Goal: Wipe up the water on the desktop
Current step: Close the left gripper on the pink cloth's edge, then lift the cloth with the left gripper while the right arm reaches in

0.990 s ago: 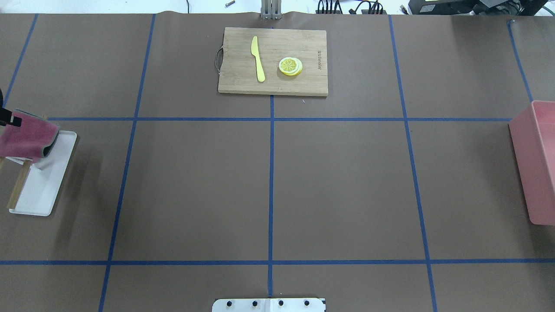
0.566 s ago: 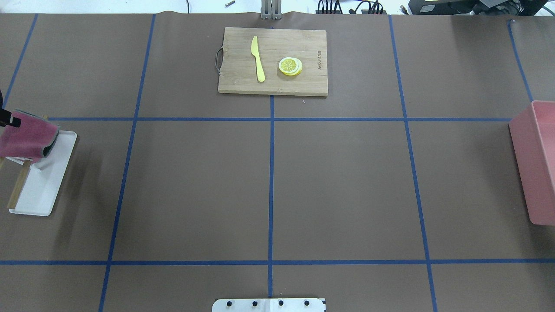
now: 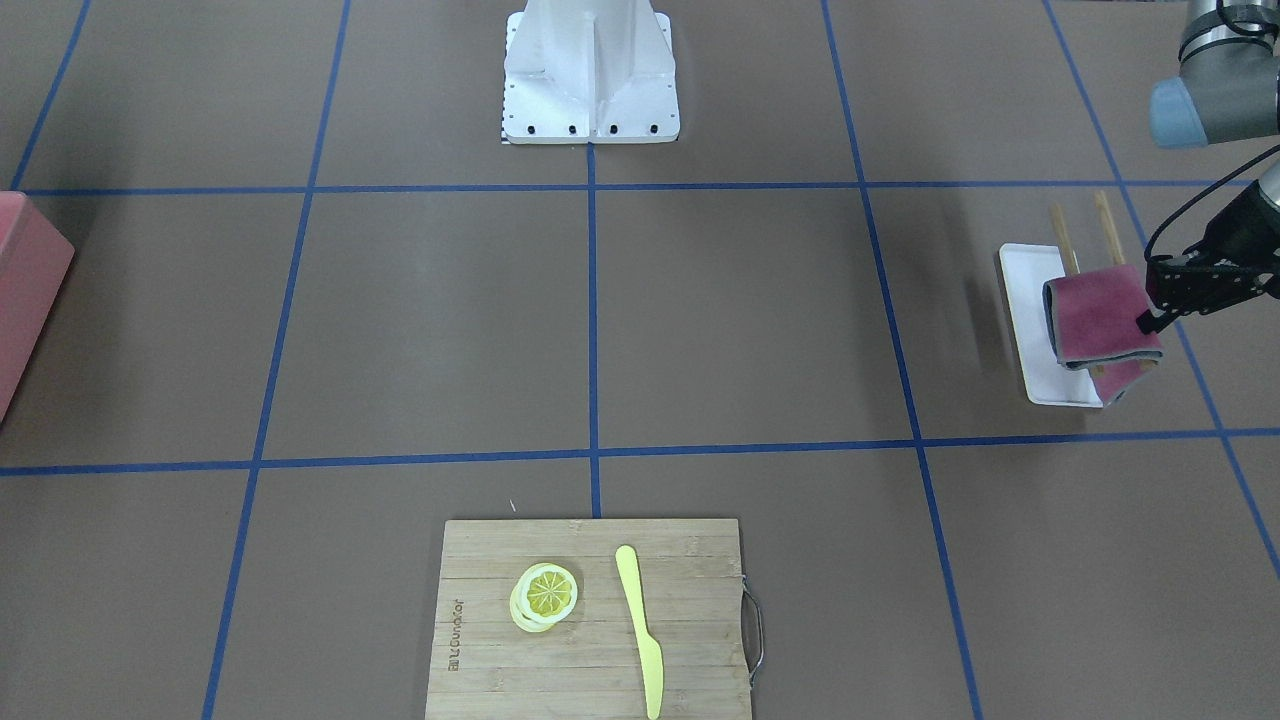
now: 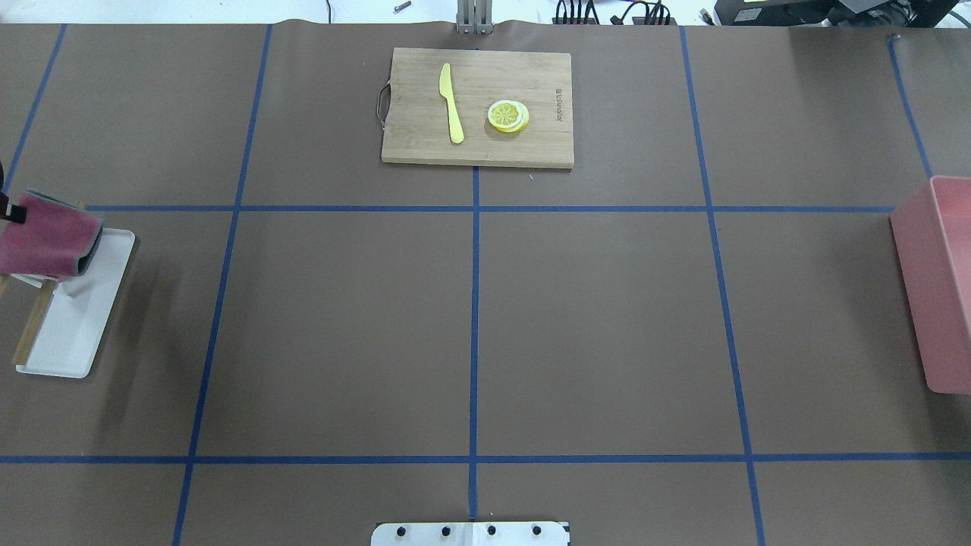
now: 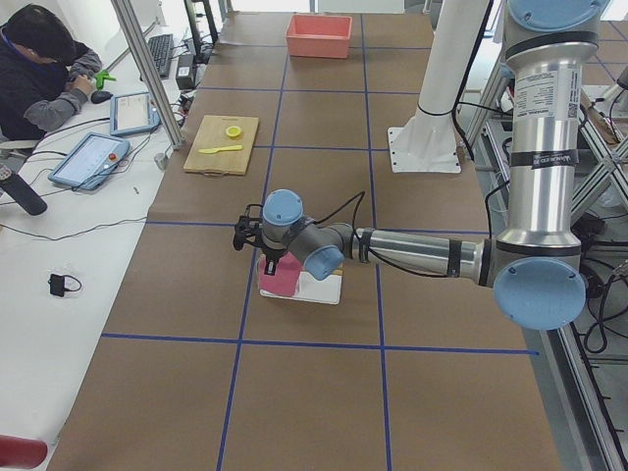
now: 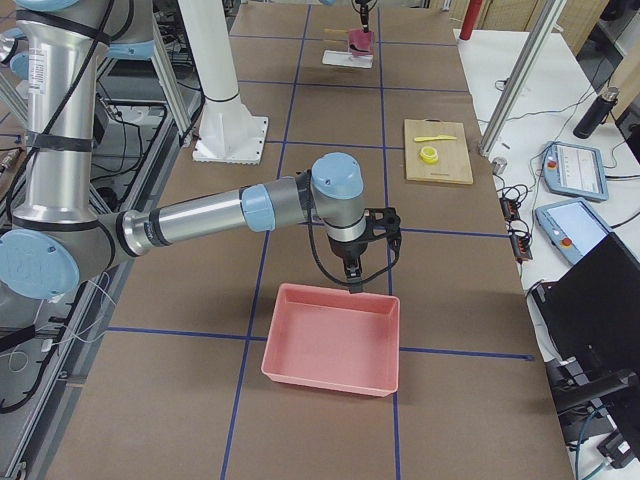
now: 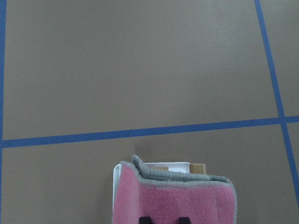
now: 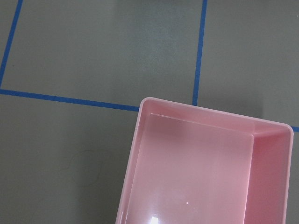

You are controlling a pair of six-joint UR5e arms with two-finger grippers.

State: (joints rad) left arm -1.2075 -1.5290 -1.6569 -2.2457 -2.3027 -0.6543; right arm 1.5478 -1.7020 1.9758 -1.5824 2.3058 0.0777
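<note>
The desktop [image 4: 592, 326] is brown with blue tape lines; I see no clear water on it. My left gripper [image 3: 1150, 315] is shut on a folded pink cloth [image 3: 1095, 320] with a grey edge and holds it just above a white tray [image 3: 1022, 300] at the table's left end. The cloth also shows in the overhead view [image 4: 45, 236] and the left wrist view [image 7: 173, 200]. My right gripper [image 6: 352, 285] hangs over the rim of a pink bin [image 6: 330, 385]; I cannot tell whether it is open or shut.
A bamboo cutting board [image 4: 478, 148] at the far middle carries a yellow knife [image 4: 452, 106] and lemon slices [image 4: 508, 116]. The pink bin [image 4: 922, 288] stands at the right end. Wooden sticks [image 3: 1065, 240] are raised over the tray. The robot base [image 3: 592, 75] is at the near middle.
My left gripper has closed a little more with the pink cloth still in it. Nothing else has moved.
</note>
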